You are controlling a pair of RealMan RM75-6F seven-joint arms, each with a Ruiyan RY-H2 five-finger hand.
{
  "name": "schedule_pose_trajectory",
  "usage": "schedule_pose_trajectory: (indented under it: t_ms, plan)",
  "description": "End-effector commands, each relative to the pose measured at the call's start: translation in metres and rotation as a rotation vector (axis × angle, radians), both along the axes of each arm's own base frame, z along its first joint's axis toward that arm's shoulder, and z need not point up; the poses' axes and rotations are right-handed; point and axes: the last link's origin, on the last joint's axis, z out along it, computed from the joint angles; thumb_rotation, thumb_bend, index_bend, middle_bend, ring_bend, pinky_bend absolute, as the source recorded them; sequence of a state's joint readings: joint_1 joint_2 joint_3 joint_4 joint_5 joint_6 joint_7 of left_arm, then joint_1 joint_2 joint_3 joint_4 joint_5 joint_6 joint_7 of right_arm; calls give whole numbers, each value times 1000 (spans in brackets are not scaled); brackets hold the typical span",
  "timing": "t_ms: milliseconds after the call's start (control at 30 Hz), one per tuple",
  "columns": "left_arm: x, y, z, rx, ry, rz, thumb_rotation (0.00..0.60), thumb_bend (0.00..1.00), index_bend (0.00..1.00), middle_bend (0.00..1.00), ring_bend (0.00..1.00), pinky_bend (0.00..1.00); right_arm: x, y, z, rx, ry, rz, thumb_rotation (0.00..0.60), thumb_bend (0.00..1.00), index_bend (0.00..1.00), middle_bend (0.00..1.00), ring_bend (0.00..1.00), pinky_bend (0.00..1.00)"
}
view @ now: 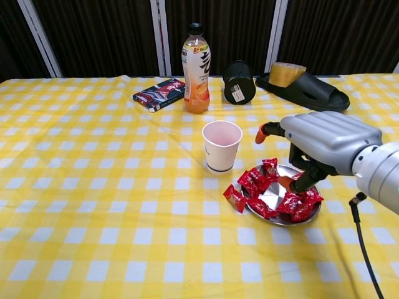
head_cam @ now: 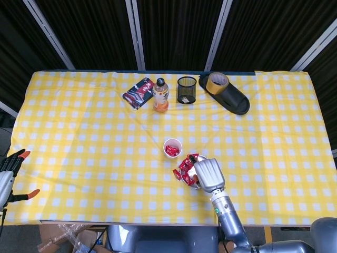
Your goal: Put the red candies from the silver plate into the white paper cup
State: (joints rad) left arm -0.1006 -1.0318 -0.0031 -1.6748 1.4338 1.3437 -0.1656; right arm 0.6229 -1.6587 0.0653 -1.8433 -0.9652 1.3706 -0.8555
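Right hand [view: 327, 146] hung over the silver plate [view: 275, 198], fingers curled down among the red candies [view: 293, 202]; couldn't tell if it held one. White paper cup [view: 221, 146] stood upright just beyond, some candy inside. Left hand [head_cam: 9, 171] sat spread at the surface's [view: 93, 187] edge.

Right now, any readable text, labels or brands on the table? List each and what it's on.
Bottle: label carries large dark characters, too blurred to read.
Flat packet: red and white printing, too small to read.
Black mesh cup: pale sticker on its base, illegible.
Red candies: wrappers show white marks, unreadable.
White paper cup: thin dark band only, no text.
Nothing can be quoted.
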Motion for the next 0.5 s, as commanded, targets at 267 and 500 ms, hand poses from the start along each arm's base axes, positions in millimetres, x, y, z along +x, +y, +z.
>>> schedule_pose_trajectory:
  t_ms: [267,500]
  plan:
    - [0,-1,-1,1,7,2,600,17,0,0,0,0,-22,-5,-7,24,43,-84,600,386,198,973,1000,954]
    - [0,-1,-2,0,9,5,600,16,0,0,0,0,-26,-7,-12,38,65,-95,600,386,198,973,1000,953]
